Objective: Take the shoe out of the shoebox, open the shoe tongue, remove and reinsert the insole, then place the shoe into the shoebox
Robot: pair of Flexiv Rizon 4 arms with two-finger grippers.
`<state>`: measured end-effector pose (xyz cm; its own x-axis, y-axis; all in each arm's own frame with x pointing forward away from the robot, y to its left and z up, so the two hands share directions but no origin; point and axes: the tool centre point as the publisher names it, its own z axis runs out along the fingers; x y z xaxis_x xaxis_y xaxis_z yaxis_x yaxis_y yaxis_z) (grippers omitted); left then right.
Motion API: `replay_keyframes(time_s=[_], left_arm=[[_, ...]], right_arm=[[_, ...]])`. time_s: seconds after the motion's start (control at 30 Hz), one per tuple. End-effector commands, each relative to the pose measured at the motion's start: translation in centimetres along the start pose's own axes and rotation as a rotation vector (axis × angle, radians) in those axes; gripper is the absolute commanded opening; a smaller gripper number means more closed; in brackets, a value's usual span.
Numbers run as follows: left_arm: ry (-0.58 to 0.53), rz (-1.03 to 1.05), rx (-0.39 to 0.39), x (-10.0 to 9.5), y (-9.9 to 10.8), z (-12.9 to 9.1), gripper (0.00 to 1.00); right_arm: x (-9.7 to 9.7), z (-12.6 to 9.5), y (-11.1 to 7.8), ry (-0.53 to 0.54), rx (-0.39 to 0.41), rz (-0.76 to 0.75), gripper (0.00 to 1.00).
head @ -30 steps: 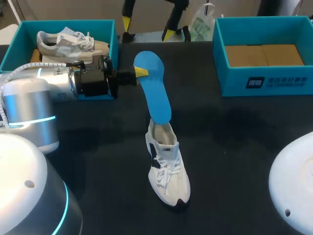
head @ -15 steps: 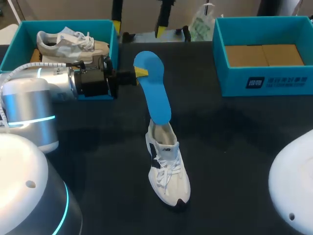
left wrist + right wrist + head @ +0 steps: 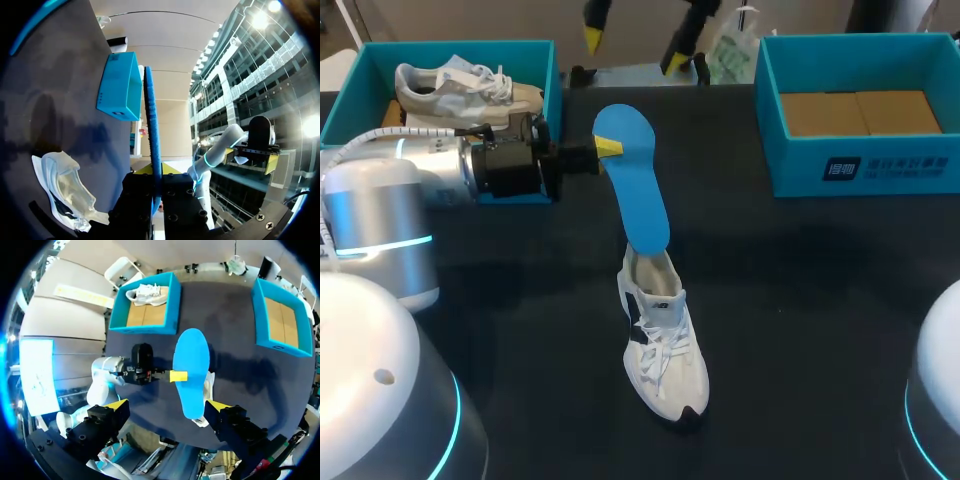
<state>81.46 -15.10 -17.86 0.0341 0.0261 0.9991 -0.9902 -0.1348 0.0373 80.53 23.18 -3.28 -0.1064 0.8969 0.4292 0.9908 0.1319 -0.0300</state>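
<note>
The blue insole (image 3: 638,190) is held up over the middle of the table (image 3: 800,300). Its long axis runs from the far side toward the robot, leaning slightly to the right as it comes nearer. The broad forefoot end is farthest away and the narrow heel end slopes down over the heel opening of the white shoe (image 3: 665,350); whether that end is inside the shoe cannot be told. The left gripper (image 3: 608,148) is clamped on the insole's left edge near the broad end, and in the left wrist view the insole runs edge-on between its fingers. The shoe stands upright on its sole just nearer the robot than the insole, with its toe toward the robot and its heel away, so its length nearly follows the insole's. The table is covered in black cloth. At the far left corner stands the left shoebox (image 3: 450,45), teal, with a second pale sneaker (image 3: 460,85) lying across it, toe to the right. At the far right, the right shoebox (image 3: 880,165) shows only its brown cardboard floor. The right gripper (image 3: 166,405) hangs high over the table with its fingers spread wide and nothing between them. Over the past second the insole, the shoe and the left arm have kept their places. The right arm's white housing has slid toward the right edge of the head view, and the right gripper's yellow tips have drifted left and then back right, a little higher.
</note>
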Motion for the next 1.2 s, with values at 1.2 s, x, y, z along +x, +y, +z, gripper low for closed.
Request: replay_keyframes(time_s=[1.2], left_arm=[[0.002,0.001,0.002,-0.1,0.0,0.1,0.0]], right_arm=[[-6.6,4.4,-1.0,1.24,-0.098,0.006,1.0]])
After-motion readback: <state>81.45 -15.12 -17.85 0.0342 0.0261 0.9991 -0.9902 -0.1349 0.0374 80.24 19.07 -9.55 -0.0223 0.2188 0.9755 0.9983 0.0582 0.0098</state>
